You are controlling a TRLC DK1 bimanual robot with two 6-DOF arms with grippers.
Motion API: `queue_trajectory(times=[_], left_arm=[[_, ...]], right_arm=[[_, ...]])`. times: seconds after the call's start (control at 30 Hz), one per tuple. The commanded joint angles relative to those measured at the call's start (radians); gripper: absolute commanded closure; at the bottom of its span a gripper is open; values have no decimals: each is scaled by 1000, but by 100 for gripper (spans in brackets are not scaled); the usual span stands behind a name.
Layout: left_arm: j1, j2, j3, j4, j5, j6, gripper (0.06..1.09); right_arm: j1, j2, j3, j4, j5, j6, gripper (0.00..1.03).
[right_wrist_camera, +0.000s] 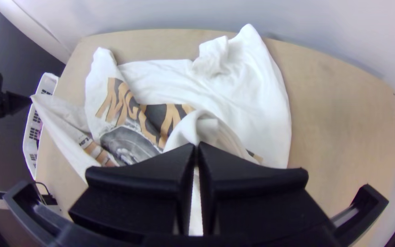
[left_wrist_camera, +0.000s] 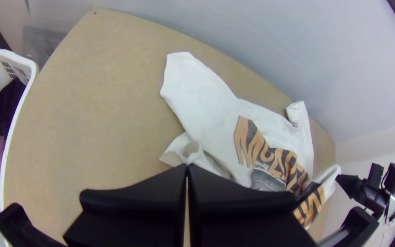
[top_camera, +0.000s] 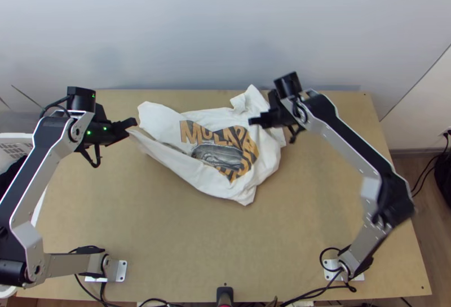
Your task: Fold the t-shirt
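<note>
Wht tee [top_camera: 266, 163], orng/blk print [top_camera: 224, 152], tan tbl [top_camera: 152, 222]

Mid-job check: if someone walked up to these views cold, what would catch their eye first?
The white t-shirt, lying rumpled toward the table's far side with its bold orange-and-black print facing up. Next, the left tool and right tool, each pinching some of its cloth. Then the white basket beside the table's left edge, with dark and pinkish cloth inside.
</note>
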Motion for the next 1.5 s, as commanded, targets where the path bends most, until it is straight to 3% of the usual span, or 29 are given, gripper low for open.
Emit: queue_trajectory(times=[0.0, 0.2, 0.4, 0.43, 0.47, 0.6, 0.7, 0.93, 1.13, 1.47], left_arm=[[7, 43, 44, 5, -1, -16, 105], [9, 61, 35, 5, -1, -22, 105], [12, 61, 10, 24, -4, -23, 105], [15, 61, 9, 27, -4, -23, 105], [17, 61, 7, 31, -4, -22, 105], [17, 61, 6, 31, -3, -23, 105], [13, 63, 6, 33, -3, -26, 105], [3, 49, -6, 33, -3, -33, 105], [4, 32, -26, 33, -4, -25, 105], [-26, 33, -43, 33, -12, -31, 105]], right_arm=[[4, 221, 237, 1, -6, 44, 100], [45, 284, 271, 1, -60, 87, 100], [1, 308, 271, 1, -121, 197, 100], [-8, 304, 269, 1, -129, 203, 94], [-19, 291, 265, -2, -129, 226, 82], [-51, 221, 222, -23, -129, 300, 24], [-68, 172, 165, -32, -129, 300, 6], [-128, 15, -66, -45, -138, 280, 4], [-166, -150, -359, -26, -157, 212, 4], [-169, -198, -534, 58, -169, 154, 4]])
